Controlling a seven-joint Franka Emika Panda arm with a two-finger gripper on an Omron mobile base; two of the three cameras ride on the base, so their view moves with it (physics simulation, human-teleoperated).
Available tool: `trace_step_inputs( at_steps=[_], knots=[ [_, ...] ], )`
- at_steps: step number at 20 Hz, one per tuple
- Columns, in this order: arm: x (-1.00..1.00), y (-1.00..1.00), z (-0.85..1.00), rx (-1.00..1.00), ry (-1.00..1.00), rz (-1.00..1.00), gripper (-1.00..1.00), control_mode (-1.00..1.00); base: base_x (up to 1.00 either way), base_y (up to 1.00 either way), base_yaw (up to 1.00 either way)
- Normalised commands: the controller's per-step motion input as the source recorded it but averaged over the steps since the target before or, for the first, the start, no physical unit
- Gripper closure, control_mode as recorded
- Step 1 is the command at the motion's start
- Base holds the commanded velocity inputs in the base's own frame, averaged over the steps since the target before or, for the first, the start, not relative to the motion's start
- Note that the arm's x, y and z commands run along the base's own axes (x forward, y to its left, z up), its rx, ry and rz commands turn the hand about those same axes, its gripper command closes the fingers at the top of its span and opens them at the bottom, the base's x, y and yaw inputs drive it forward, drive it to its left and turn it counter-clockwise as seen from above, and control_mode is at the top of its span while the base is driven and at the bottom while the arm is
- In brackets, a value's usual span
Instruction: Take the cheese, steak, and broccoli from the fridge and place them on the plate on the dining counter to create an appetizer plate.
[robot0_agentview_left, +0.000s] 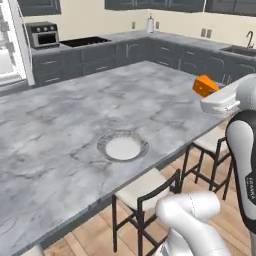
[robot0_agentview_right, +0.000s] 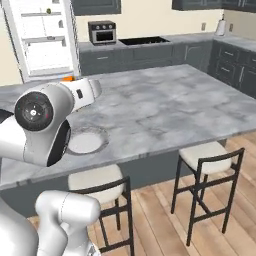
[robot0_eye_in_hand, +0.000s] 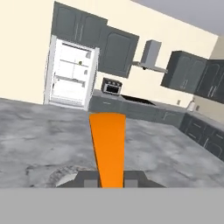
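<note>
Your end effector (robot0_eye_in_hand: 109, 179) is clamped on the cheese (robot0_eye_in_hand: 108, 146), the orange wedge standing upright between the two dark tips at the bottom of the hand view. In the left base view the cheese (robot0_agentview_left: 204, 85) juts out past the white hand at the right of the frame, held in the air above the far right part of the bench (robot0_agentview_left: 60, 130), clear of the marble. In the right base view just a sliver of orange (robot0_agentview_right: 67, 78) peeks over the top of the arm's big round joint.

The plate (robot0_agentview_left: 123, 146), grey-rimmed with a white centre, sits bare on the grey veined bench near its front edge, just above the stools. From the right base view the plate (robot0_agentview_right: 86, 141) lies partly tucked behind the arm. In the hand view a curve of its rim (robot0_eye_in_hand: 59, 175) shows low and to the left of the wedge, so the cheese is near the plate yet to one side of it.

Behind the bench the fridge (robot0_agentview_right: 42, 37) stands with its white shelves exposed; a small green object rests on an upper shelf, too small to name. The hand view shows the fridge (robot0_eye_in_hand: 70, 74) lit the same way. A small dark countertop oven (robot0_agentview_right: 102, 31) sits on the wall counter beside it. Two dark-framed stools (robot0_agentview_right: 207, 157) with pale seats stand on the wooden floor under the bench's overhang.
</note>
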Motion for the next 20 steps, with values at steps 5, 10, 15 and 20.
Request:
trace_step_inputs(
  at_steps=[5,10,15,20],
  knots=[
    [0.0,0.0,0.0,0.0,0.0,0.0,1.0,1.0,1.0,-0.08,0.54],
    [0.0,0.0,0.0,0.0,0.0,0.0,1.0,1.0,1.0,-0.15,0.54],
    [0.0,0.0,0.0,0.0,0.0,0.0,1.0,1.0,0.98,-0.14,0.56],
    [0.0,0.0,0.0,0.0,0.0,0.0,1.0,1.0,0.8,-0.04,0.44]
  ],
)
